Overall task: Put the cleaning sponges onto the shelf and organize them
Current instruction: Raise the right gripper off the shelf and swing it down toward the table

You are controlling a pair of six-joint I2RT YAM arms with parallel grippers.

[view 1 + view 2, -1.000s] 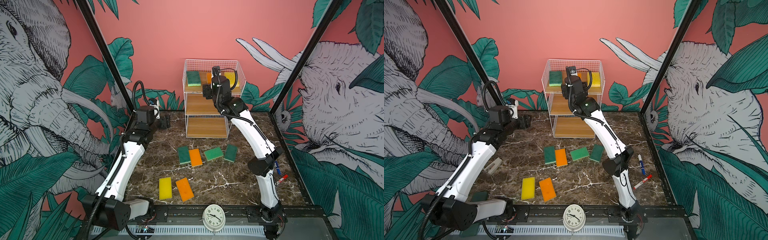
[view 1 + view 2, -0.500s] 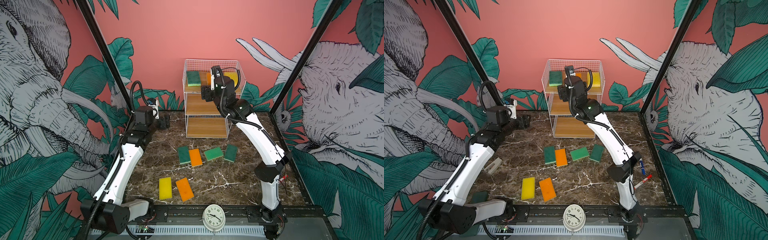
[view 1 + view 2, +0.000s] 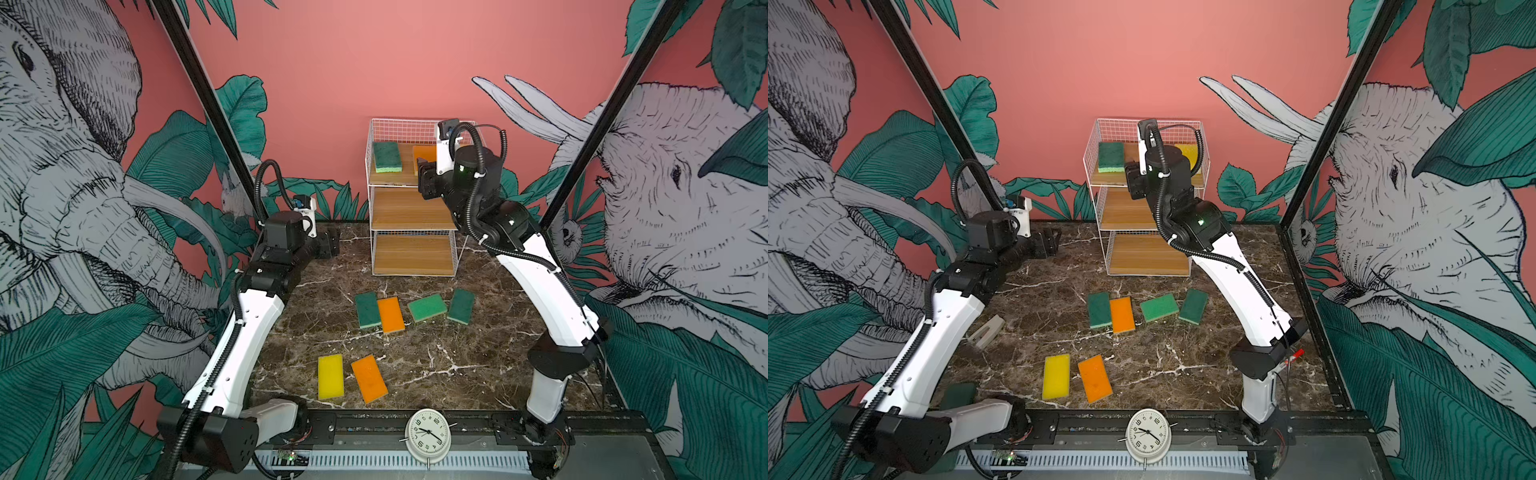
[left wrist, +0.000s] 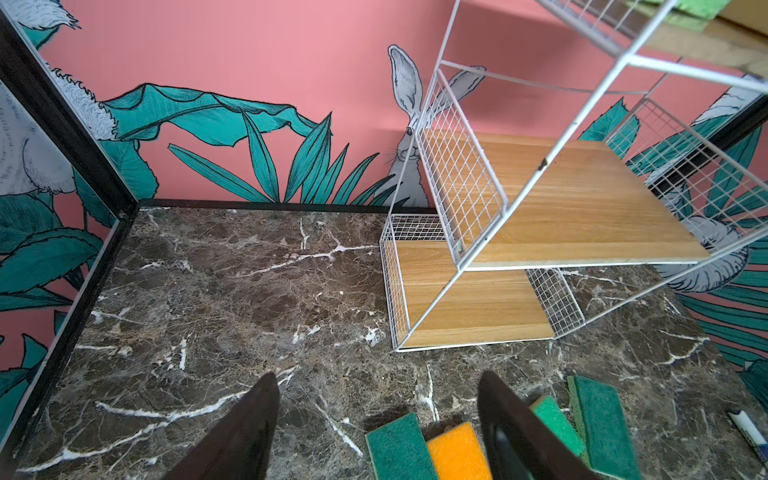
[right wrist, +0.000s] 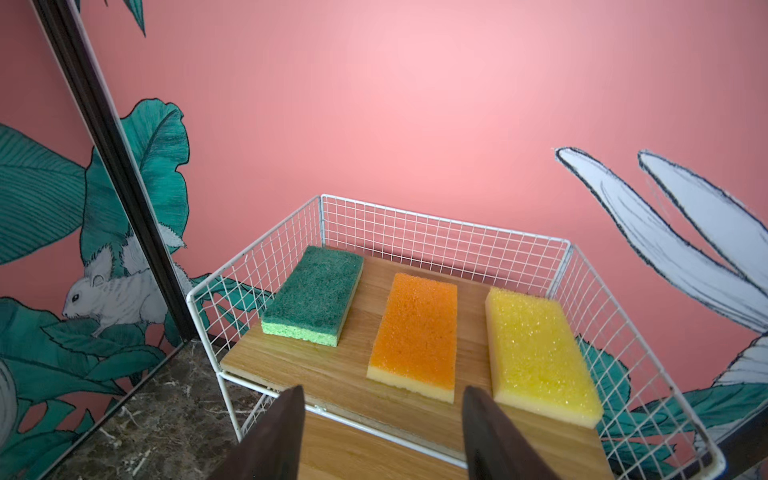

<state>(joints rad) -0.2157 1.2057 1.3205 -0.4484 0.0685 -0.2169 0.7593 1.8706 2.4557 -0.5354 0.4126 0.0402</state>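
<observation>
Sponges (image 5: 415, 328) laid three abreast on top tier of shelf (image 5: 440, 232); right gripper (image 5: 382, 392) and left gripper (image 4: 377, 376) seen spread, empty.

Shelf (image 5: 415, 224) top board, just ahead of right pincer (image 5: 382, 390): green sponge (image 5: 313, 301), orange sponge (image 5: 415, 328), yellow sponge (image 5: 536, 353) in a row. Table (image 3: 436, 361), well below that pincer: six loose sponges (image 3: 390, 314).

- a dark brown marble tabletop (image 3: 436, 365) is showing white veins all over
- a white alarm clock (image 3: 428, 435) is sitting up front, just off the marble
- a red-tipped marker (image 3: 1295, 355) is lying near the right edge
- a pale beige block (image 3: 986, 330) is lying near the left edge
- the pink wall (image 3: 332, 62) is sporting elephants and leaves, and a drawn rabbit (image 4: 405, 120) is poking out of the foliage
</observation>
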